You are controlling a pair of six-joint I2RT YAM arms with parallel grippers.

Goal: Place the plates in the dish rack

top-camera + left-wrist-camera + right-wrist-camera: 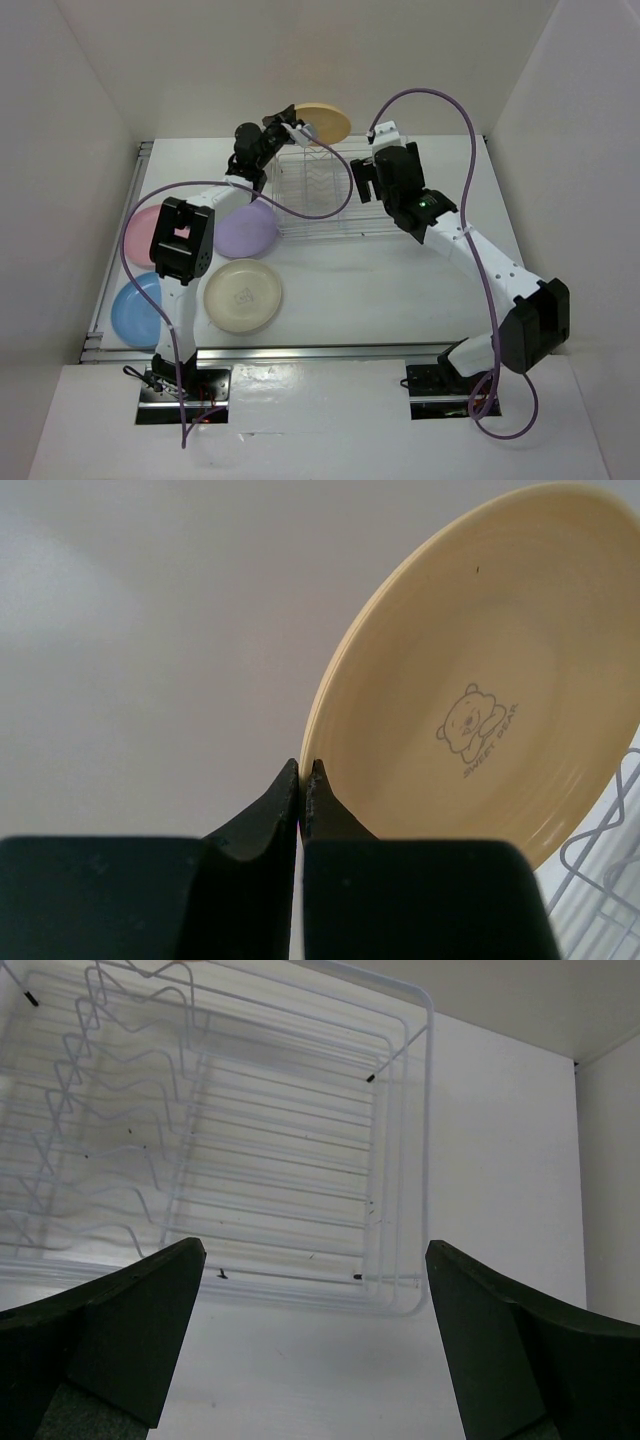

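- Furthest left, the pink plate [143, 228] lies flat on the table [380, 290], partly hidden behind the left arm.
- Just nearer than it lies the blue plate [133, 312], also flat, with the purple cable crossing its right edge.
- Next comes the cream plate [243, 296], flat on the table and in full view, to the right of the left arm's upright link.
- Just beyond the cream one sits the purple plate [247, 229], flat, its right edge just beside the rack's near-left corner.
- The left claw [303, 770] reaches out to the far-left corner of the rack; its black fingers are pinched together on the rim of the orange plate [325, 122].
- The orange plate is off the table, tilted up on edge over the rack's far side, close to the back wall. The left wrist view shows its inner face, printed with a small bear and the words SWEET BEAR, and rack wire below it at lower right.
- The rack [320, 195] stands at the middle of the table's far side, its long side running left to right.
- The right claw [315, 1248] hangs at the rack's right end, fingers spread wide and gripping nothing; its wrist view looks between them onto the rack's wires and prongs.
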